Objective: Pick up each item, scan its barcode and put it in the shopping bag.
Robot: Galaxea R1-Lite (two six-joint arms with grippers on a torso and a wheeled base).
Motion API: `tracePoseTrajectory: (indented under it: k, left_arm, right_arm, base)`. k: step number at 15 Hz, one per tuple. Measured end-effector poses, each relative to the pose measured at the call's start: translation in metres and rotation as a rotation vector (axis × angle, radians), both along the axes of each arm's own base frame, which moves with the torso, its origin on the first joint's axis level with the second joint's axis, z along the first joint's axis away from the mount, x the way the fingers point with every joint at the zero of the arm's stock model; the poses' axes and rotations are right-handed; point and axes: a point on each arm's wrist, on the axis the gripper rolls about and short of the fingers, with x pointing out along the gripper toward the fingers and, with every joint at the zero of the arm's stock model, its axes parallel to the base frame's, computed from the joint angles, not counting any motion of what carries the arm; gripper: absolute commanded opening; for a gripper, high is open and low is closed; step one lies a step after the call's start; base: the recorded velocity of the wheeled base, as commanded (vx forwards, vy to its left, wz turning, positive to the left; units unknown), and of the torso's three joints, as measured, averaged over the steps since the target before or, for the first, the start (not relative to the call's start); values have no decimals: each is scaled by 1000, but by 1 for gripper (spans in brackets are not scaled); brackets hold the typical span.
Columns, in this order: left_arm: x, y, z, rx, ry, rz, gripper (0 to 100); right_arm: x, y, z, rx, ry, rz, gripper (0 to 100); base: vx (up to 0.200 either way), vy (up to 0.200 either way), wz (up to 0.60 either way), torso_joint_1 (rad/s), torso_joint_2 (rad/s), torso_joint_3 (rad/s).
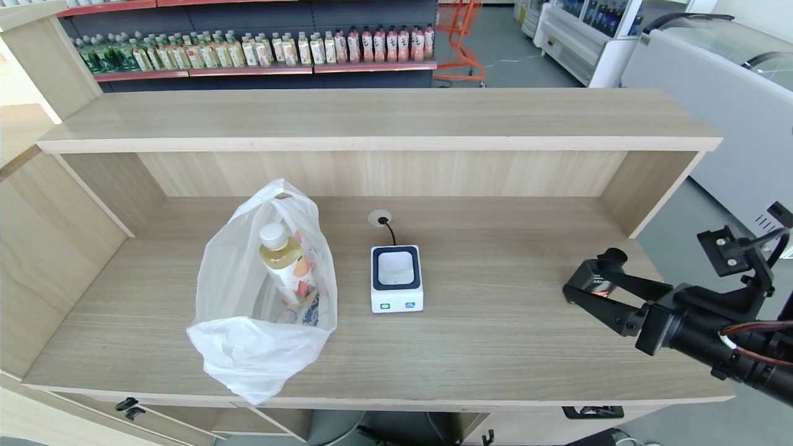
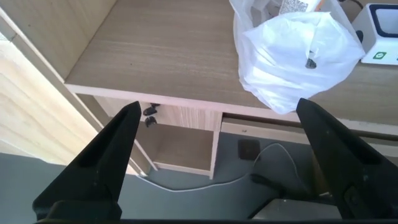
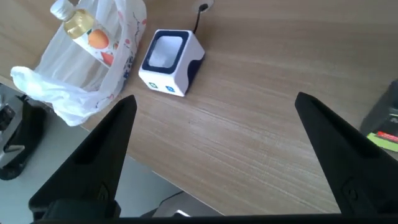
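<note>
A white plastic shopping bag [image 1: 248, 322] stands on the wooden counter [image 1: 495, 334], left of centre, with a capped bottle of yellow drink [image 1: 285, 260] upright inside it. The white barcode scanner [image 1: 396, 279] sits just right of the bag. My right gripper [image 1: 588, 275] hangs open over the counter's right end, nothing between its fingers. The right wrist view looks down past the open right gripper [image 3: 214, 155] at the scanner [image 3: 169, 55], bag [image 3: 74, 81] and bottle [image 3: 81, 28]. My left gripper [image 2: 214, 155] is open, raised before the counter's front edge, near the bag [image 2: 292, 56].
A raised back ledge [image 1: 384, 118] and wooden side walls enclose the counter. The scanner's cable runs into a hole [image 1: 379, 218]. A dark thing with a green and red label [image 3: 387, 121] lies at the counter's right end; I cannot tell what it is.
</note>
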Motion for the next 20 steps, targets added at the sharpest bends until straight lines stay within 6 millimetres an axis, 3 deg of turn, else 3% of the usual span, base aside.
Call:
tracePoseTrajectory:
  k: [3, 9, 12, 15, 20]
  left_arm:
    - [0, 0, 0, -1, 0, -1, 100]
    - [0, 0, 0, 2, 0, -1, 100]
    - [0, 0, 0, 2, 0, 1, 100]
    - [0, 0, 0, 2, 0, 0, 100]
    - [0, 0, 0, 2, 0, 0, 100]
  right_arm:
    - [-1, -3, -4, -31, 1, -29, 100]
    - [0, -12, -14, -267, -60, -42, 100]
    - [7, -32, -21, -444, 35, -267, 100]
    - [26, -38, -17, -511, 63, -374, 100]
    - [81, -23, -23, -566, 34, -284, 100]
  base:
    - [0, -200, 0, 4, 2, -1]
    - [0, 0, 0, 0, 0, 0]
    - [0, 0, 0, 0, 0, 0]
    - [0, 0, 0, 0, 0, 0]
    - [0, 0, 0, 0, 0, 0]
